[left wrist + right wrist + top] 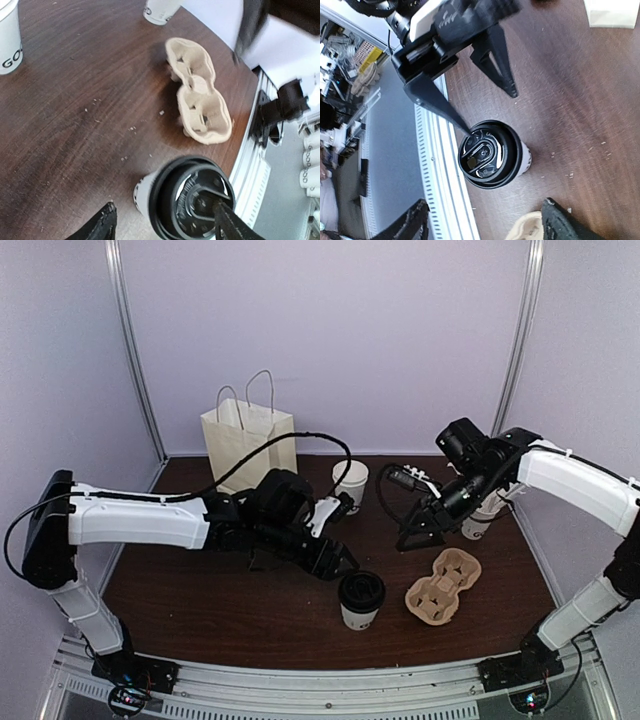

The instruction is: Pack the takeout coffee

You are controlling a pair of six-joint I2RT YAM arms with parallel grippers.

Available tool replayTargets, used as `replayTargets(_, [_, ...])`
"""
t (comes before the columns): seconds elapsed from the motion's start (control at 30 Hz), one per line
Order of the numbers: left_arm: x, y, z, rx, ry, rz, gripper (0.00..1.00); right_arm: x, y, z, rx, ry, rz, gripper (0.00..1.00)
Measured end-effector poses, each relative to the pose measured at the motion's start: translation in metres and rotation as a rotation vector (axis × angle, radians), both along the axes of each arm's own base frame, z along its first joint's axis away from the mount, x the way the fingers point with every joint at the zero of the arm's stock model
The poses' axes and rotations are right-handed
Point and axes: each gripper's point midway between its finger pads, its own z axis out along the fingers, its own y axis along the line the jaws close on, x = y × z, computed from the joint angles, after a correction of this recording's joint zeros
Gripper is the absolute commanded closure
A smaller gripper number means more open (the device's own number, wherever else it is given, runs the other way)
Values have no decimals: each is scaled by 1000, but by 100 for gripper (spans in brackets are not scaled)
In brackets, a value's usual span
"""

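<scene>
Lidded cup [361,598]: 1 white paper cup, black lid on, upright on the tabletop [200,590] near the front edge, just left of the cup carrier [443,587]. Nothing holds it.

Left tool [338,562]: released, fingers spread. It hangs just up-left of the cup. In the right wrist view 1 fingertip sits at the lid's rim; contact or a sliver of gap, cannot tell. The other finger is well apart from the lid.

Right tool [418,525]: released, fingers wide with nothing between them. It hangs above the tabletop, behind the carrier, and looks down on the lid.

Carrier: both wells I can see are empty. It lies flat beside the cup, not touching it.

Open cup [350,483]: white, no lid, near the middle of the tabletop, right of the paper bag [247,435]. A 3rd cup [478,522] is partly hidden behind the right arm; cannot tell if it has a lid.

Bag: upright at the back, handles up; inside not visible.

Progress, my reading: early. The lid looks fitted on 1 cup. Not yet done: cup into a carrier well, then carrier or cups into the bag.
</scene>
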Motion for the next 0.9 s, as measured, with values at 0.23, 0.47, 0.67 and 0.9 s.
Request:
replayTargets(0.23, [-58,-6,21,65,-233,-241,21,-5,-39,48,94,-262,-28,7])
replayTargets(0.47, [-58,-15,34,99,-341,-354,21,-8,-76,65,165,-401,-85,5])
replayTargets(0.67, [-52,-28,10,177,-338,-413,19,-11,-89,33,157,-341,-128,3])
replayTargets(0.9, [-51,-33,-14,248,-337,-470,21,-13,-87,28,188,-333,-119,2])
